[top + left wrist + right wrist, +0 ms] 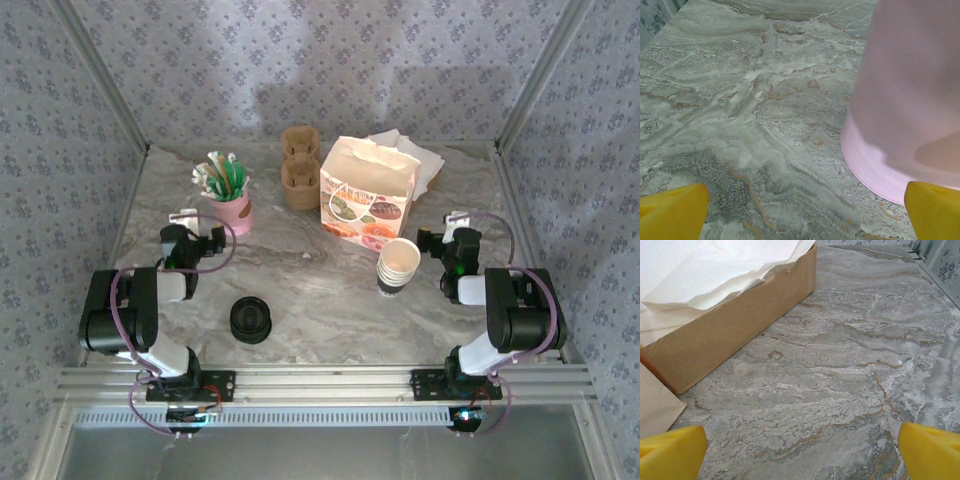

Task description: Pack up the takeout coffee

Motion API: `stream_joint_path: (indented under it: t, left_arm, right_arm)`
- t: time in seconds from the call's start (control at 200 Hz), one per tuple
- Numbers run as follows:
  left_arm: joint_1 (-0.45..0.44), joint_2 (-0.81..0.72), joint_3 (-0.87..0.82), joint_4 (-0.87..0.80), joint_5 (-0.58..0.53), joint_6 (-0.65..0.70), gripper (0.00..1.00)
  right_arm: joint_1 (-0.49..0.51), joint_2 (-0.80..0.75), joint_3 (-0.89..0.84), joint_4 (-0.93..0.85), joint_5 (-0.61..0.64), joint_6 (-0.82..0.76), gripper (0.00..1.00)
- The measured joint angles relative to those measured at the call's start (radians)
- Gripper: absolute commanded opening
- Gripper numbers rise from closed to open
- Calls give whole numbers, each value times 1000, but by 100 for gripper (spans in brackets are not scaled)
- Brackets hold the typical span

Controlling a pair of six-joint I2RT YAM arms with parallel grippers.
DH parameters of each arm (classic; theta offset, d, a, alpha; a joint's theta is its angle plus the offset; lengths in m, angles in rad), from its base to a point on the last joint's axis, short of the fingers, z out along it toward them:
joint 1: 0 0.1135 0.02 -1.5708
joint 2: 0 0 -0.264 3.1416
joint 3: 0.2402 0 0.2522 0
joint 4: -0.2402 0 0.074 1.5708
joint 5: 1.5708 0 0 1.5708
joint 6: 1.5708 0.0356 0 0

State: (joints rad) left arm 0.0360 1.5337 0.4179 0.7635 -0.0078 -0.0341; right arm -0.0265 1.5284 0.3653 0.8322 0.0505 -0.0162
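Both my jaws are wide open and empty. The cup for the coffee, I reckon, tops the stack of cups [398, 265], upright just left of my right gripper [432, 241] (my left gripper [214, 238] is well off). The black lids [250, 320] sit behind-right of the left one, and the paper bag [367, 195] is ahead-left of my right

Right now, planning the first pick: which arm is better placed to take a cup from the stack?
Right, probably. The right gripper, open, sits just beside the cup stack, while the left gripper, also open, is across the table by the pink holder, closer to the black lids.
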Motion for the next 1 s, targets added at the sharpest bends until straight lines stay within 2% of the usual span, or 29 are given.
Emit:
stream_joint_path:
  t: [0.695,0.8,0.999]
  left_arm:
    - [0,-14,3,-33,-19,-3,100]
    - [0,-106,30,-166,-45,-11,100]
    - [-4,-428,109,-405,-138,-64,100]
  right_arm:
    - [-2,-13,0,-19,-6,0,100]
    - [-6,-122,11,-135,-4,1,100]
    - [-24,-447,117,-375,3,66,100]
